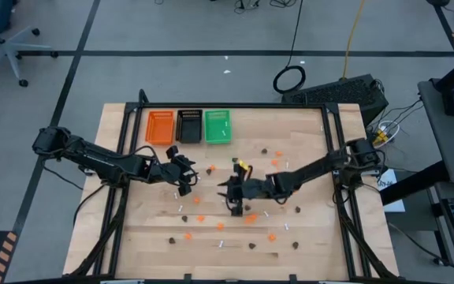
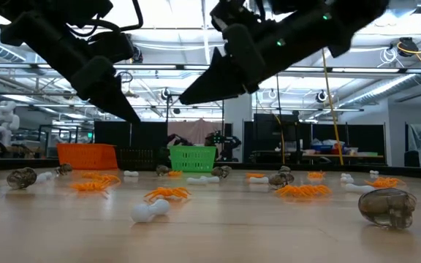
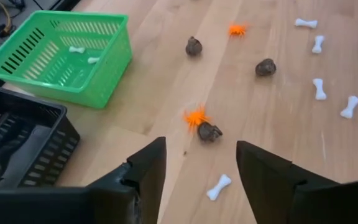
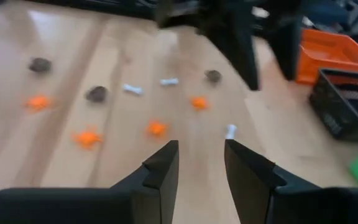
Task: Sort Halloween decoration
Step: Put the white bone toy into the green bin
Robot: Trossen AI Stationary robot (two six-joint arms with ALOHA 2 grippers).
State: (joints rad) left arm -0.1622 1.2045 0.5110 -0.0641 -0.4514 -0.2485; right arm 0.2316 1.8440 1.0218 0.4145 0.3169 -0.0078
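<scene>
Small Halloween decorations lie scattered over the wooden table (image 1: 306,134): orange spiders (image 3: 196,116), dark brown blobs (image 3: 209,132) and white bones (image 3: 219,186). My left gripper (image 3: 201,171) hovers open above the table near the black tray (image 1: 189,126), an orange spider and a brown blob just ahead of its fingers. My right gripper (image 4: 201,165) hangs open over the table's middle (image 1: 235,196), with orange spiders (image 4: 156,128) and a white bone (image 4: 230,130) ahead of it. Neither gripper holds anything.
Three small trays stand in a row at the far edge: orange (image 1: 161,126), black, and green (image 1: 217,126); the green one (image 3: 104,68) holds two white bones. The two grippers are close together at mid-table. More trinkets lie near the front edge (image 1: 251,244).
</scene>
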